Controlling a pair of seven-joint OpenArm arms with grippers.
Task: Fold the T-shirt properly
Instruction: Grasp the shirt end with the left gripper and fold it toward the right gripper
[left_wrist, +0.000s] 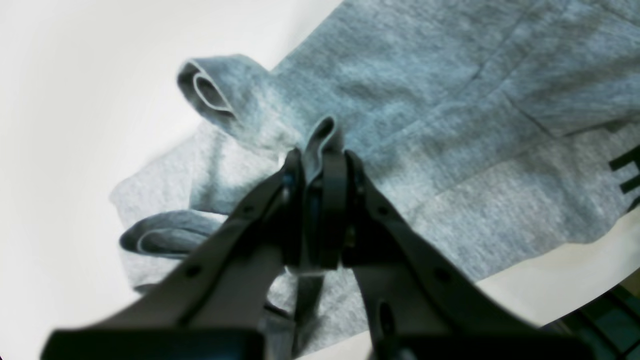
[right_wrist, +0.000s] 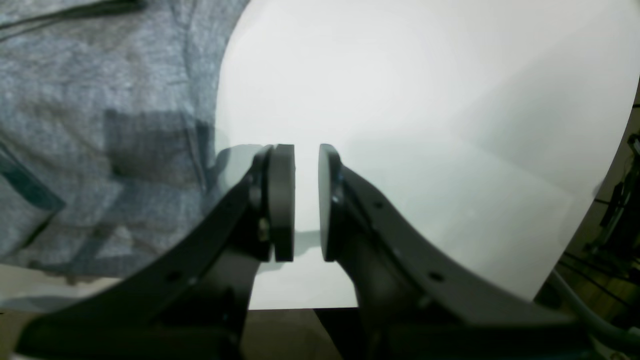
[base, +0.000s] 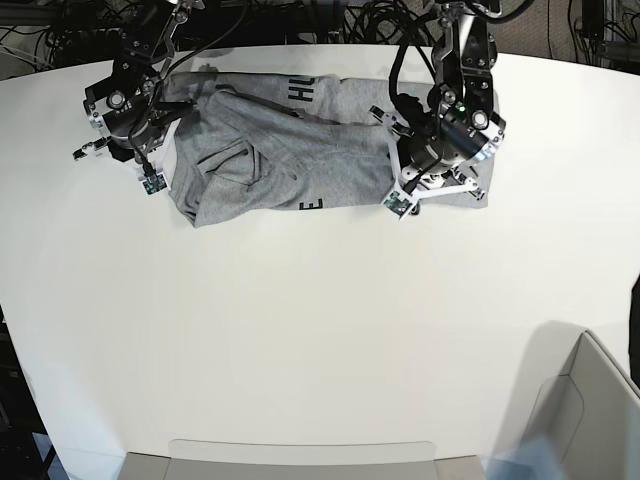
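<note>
The T-shirt (base: 290, 150) lies crumpled and partly doubled over at the far side of the white surface (base: 320, 320), between the two arms, with bits of black lettering showing through the folds. The left end effector (left_wrist: 320, 175) is pinching a raised fold of grey cloth; its pads are pressed onto the fabric, which pokes up just beyond the tips, and a rolled sleeve opening sits just beyond and to one side of them. The right end effector (right_wrist: 306, 200) holds nothing: its pads stand slightly apart with bare surface showing through the gap, and the shirt's edge lies just beside one of its fingers.

The step in hand looks like carrying the pinched end over to make a fold. To do it well, the left grip should hold only the layers meant to move, since a bunched pinch will likely drag hidden cloth along. The lift should be just high enough to clear the layers beneath. The free right end effector would best take the matching edge beside it, so both ends travel together and the crease lands straight.
</note>
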